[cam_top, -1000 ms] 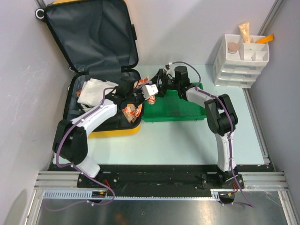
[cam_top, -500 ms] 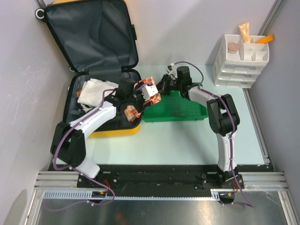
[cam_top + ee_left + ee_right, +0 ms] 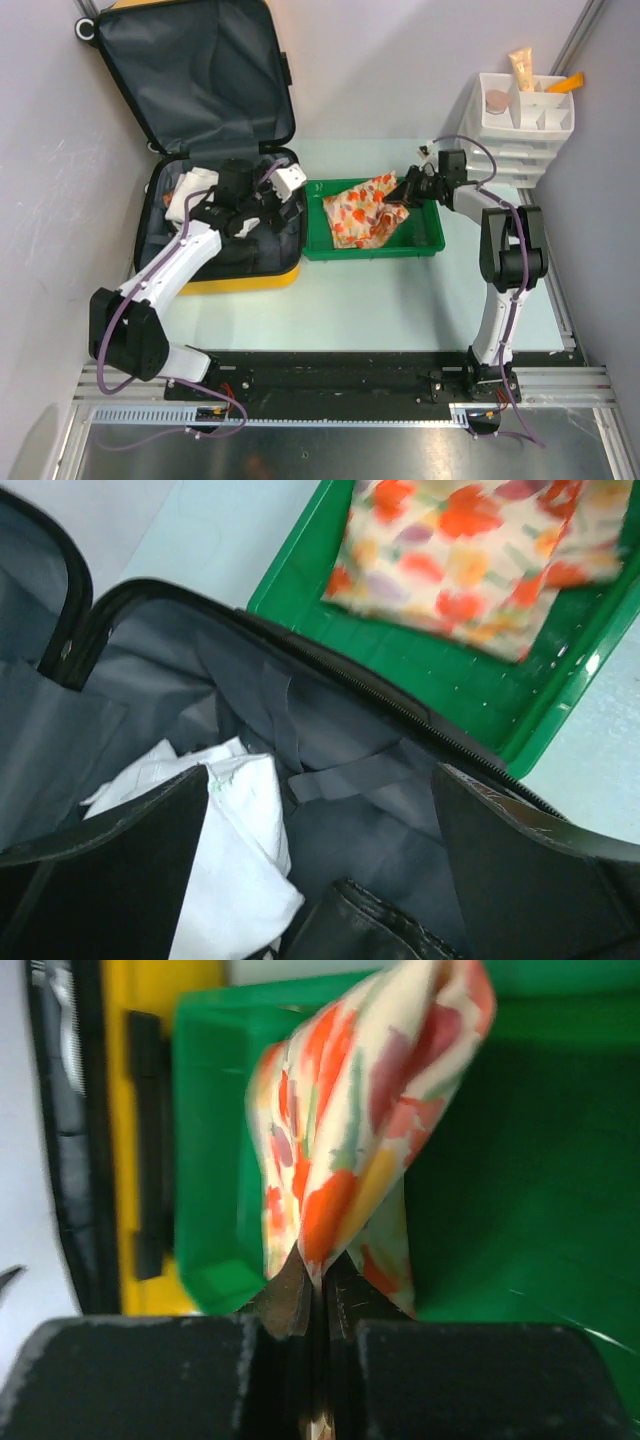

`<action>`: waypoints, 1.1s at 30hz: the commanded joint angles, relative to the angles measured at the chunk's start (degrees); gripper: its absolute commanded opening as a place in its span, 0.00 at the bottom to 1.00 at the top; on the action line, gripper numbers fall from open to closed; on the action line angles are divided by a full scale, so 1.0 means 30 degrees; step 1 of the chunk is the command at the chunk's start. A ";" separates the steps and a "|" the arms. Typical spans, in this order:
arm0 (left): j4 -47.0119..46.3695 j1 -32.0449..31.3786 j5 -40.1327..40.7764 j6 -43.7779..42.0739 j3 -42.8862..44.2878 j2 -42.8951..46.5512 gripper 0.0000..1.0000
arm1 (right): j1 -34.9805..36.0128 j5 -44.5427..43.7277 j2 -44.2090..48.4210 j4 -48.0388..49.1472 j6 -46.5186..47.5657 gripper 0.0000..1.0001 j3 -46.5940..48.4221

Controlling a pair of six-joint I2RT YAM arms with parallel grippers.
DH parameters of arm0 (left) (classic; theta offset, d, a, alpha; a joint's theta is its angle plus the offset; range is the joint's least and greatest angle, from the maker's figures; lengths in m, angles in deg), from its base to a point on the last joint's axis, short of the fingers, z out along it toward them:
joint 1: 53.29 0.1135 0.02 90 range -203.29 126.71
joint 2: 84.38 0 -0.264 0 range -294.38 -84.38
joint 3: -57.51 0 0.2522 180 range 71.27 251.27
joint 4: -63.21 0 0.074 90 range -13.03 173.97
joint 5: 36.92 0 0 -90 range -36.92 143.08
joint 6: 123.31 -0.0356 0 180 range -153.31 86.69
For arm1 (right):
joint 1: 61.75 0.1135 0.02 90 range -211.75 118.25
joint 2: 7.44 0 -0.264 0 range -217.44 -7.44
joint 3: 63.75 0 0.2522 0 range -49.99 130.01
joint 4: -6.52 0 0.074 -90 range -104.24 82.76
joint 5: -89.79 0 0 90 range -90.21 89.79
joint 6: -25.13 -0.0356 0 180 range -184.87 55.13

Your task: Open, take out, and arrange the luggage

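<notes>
Seen from above, the suitcase (image 3: 190,80) is lying open at the 10 o'clock corner of the worktop (image 3: 380,300). Its yellow base is resting flat and its grey-lined lid is leaning up toward 12 o'clock. The green tray (image 3: 425,243) is sitting just beside the base, on its 3 o'clock side.

At the tray's 2 o'clock end, the right claw (image 3: 318,1278) is pinching a corner of the flowered cloth (image 3: 365,212), its fingers pressed together on the fabric. From that pinch the cloth is draping down into the tray toward 9 o'clock, and the wrist view is showing its orange, red and green blotches against the green floor.

The left claw (image 3: 320,775) is hovering over the suitcase base near its 3 o'clock rim, spread wide and gripping nothing. Between its fingers we are seeing the grey lining, loose grey straps (image 3: 385,765) and a crumpled white cloth (image 3: 240,860) lying in the base toward its 9 o'clock side.

A white drawer unit (image 3: 515,130) is standing at 2 o'clock, well apart from the suitcase, and is carrying a tube and other small items in its top compartments.
</notes>
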 commanded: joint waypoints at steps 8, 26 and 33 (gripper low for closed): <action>0.1027 0.2908 0.1496 0.2498 0.0915 -0.1453 0.98 | -0.1698 -0.2132 -0.0533 -0.3884 0.6113 0.29 -0.0680; 0.1238 0.4844 0.3838 0.4255 0.2736 -0.5996 1.00 | -0.0615 -0.4329 0.3218 -0.3271 0.4501 0.91 -0.0712; -0.2803 0.3966 0.7177 0.3965 0.1300 -0.7138 0.90 | -0.0204 -0.4533 0.4098 -0.2742 0.4617 0.98 -0.0537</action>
